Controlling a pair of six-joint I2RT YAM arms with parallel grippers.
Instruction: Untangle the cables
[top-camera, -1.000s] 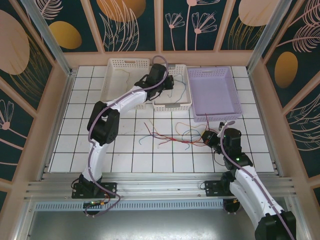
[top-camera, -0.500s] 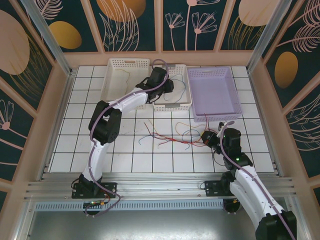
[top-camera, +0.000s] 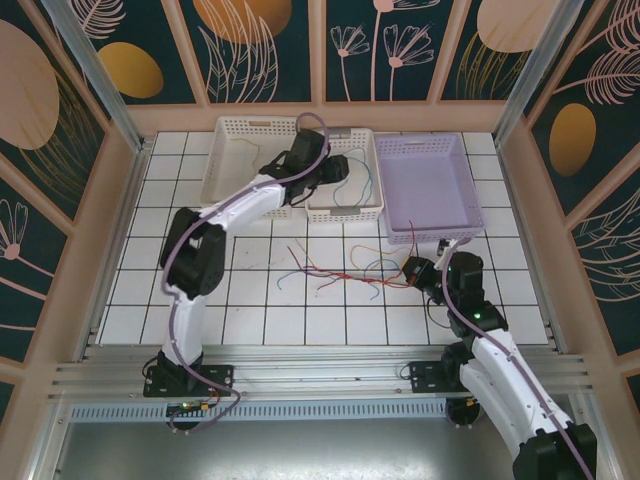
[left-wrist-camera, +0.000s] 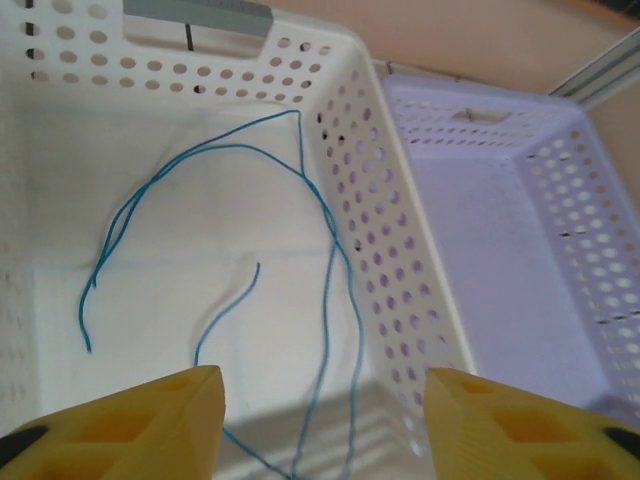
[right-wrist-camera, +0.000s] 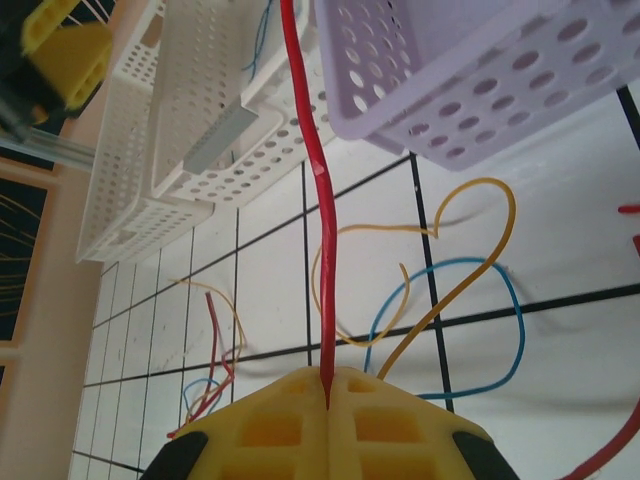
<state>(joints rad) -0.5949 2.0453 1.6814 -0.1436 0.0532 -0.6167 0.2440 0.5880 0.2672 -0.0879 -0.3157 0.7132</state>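
We see the white tiled table (top-camera: 250, 310) taking up most of the top view, w/ three baskets along its far edge. The lavender basket (top-camera: 428, 190) sits far right. Two white baskets stand side by side to its left, the middle white basket (top-camera: 350, 208) touching the left white basket (top-camera: 235, 165).

The left arm (top-camera: 235, 205) reaches from its base at the near edge diagonally up to the middle white basket. The right arm (top-camera: 500, 370) is bent low over the tiles just in front of the lavender basket.

We find most of the cables (top-camera: 340, 272) as a loose tangle on the tiles in mid-table, btwn the baskets & the arm bases: red, blue & yellow-tan strands crossing each other.

The left gripper (left-wrist-camera: 325, 378) hangs above the middle white basket, its yellow fingers spread apart w/ nothing clamped. Below it a blue cable (left-wrist-camera: 334, 255) lies in loops on the basket floor, & it doesn't touch the fingers.

The right gripper (right-wrist-camera: 328, 378) is at the right end of the tangle, fingers pressed together & pinching a red cable (right-wrist-camera: 324, 280), which runs straight away from the tips toward the baskets. Just beside it on the tiles we see a yellow cable (right-wrist-camera: 513, 215) curling into a loop & a blue loop (right-wrist-camera: 450, 262) under it, the two crossing.
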